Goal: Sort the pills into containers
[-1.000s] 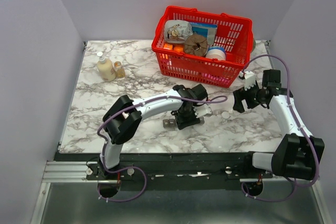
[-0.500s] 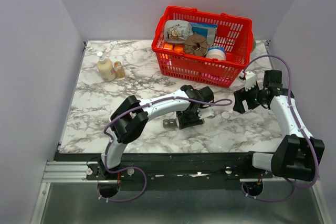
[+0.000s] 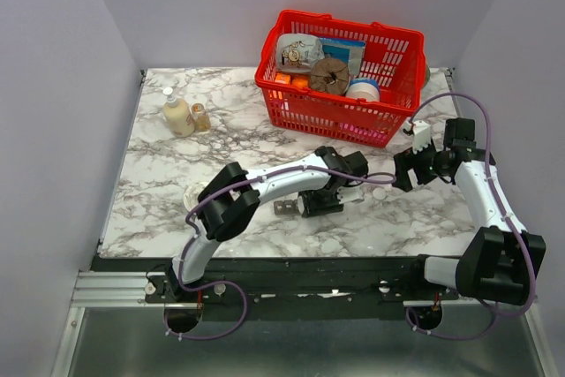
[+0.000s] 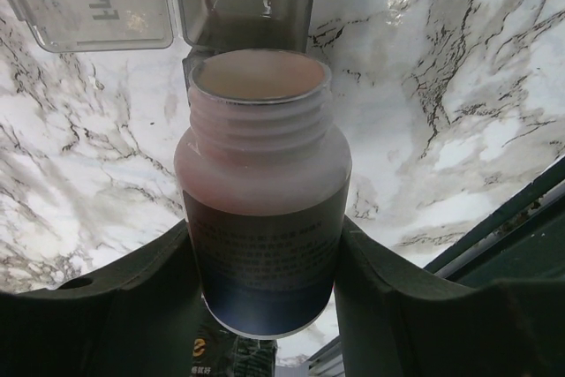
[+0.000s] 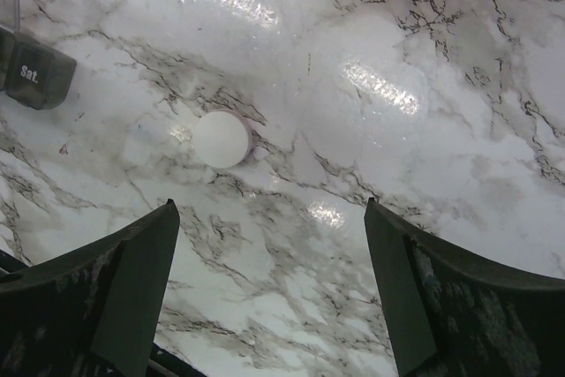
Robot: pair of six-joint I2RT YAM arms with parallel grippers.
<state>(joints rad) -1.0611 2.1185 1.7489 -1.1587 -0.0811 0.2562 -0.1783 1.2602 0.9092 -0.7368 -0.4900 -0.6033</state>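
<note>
**Top external.** Left gripper [image 3: 322,199] sits low over the middle of the worktop [image 3: 177,183], nearer the near edge, right at the pill organiser [image 3: 284,207]. What it carries is hidden from here. Right gripper [image 3: 404,169] hangs towards the right edge, apart from the organiser, with a white cap [image 3: 380,192] lying between the two.

**Left wrist.** Left gripper [image 4: 265,240] is clamped on an uncapped pill bottle [image 4: 262,192], one finger on each side of the label. The bottle's mouth points at the open compartment [image 4: 243,11], whose clear lid [image 4: 88,2] is folded back. I cannot make out any pills inside the bottle.

**Right wrist.** Right gripper [image 5: 269,209] is spread wide with nothing in it. The cap [image 5: 221,139] lies on bare marble ahead of it, and the "Sat." compartment [image 5: 35,72] is at the upper left, closed.

**Judgement.** The step is the pour. Line the mouth up squarely over the one open cell, then tip slowly and in small amounts. The mouth looks nearly as wide as the cell, so a fast tilt is likely to spill pills onto the marble.
</note>
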